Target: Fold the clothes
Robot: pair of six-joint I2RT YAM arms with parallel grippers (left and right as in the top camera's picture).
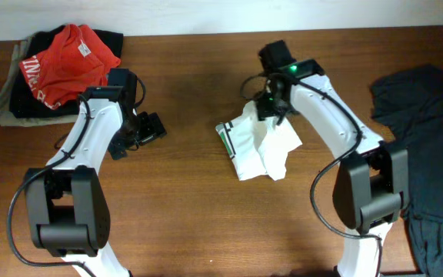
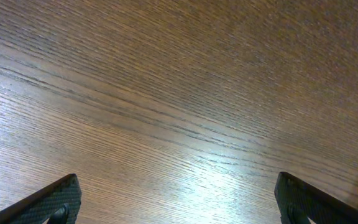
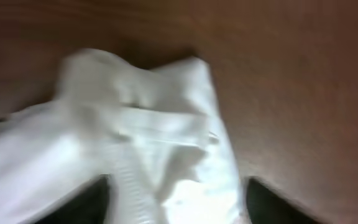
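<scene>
Overhead first: find the white T-shirt (image 1: 264, 146) crumpled on the tabletop (image 1: 191, 200) beneath the parted right claw (image 1: 270, 108), left claw (image 1: 138, 137) likewise released; treat as thin, limp, light, pinching hem corners.

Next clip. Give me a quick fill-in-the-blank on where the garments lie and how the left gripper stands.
The crumpled T-shirt in the middle of the table is ____ in colour.
The left gripper hangs ____ over the bare table.
The red garment lies on the robot's ____ side.
The black T-shirt lies on the robot's ____ side.
Missing words: white; open; left; right.
</scene>
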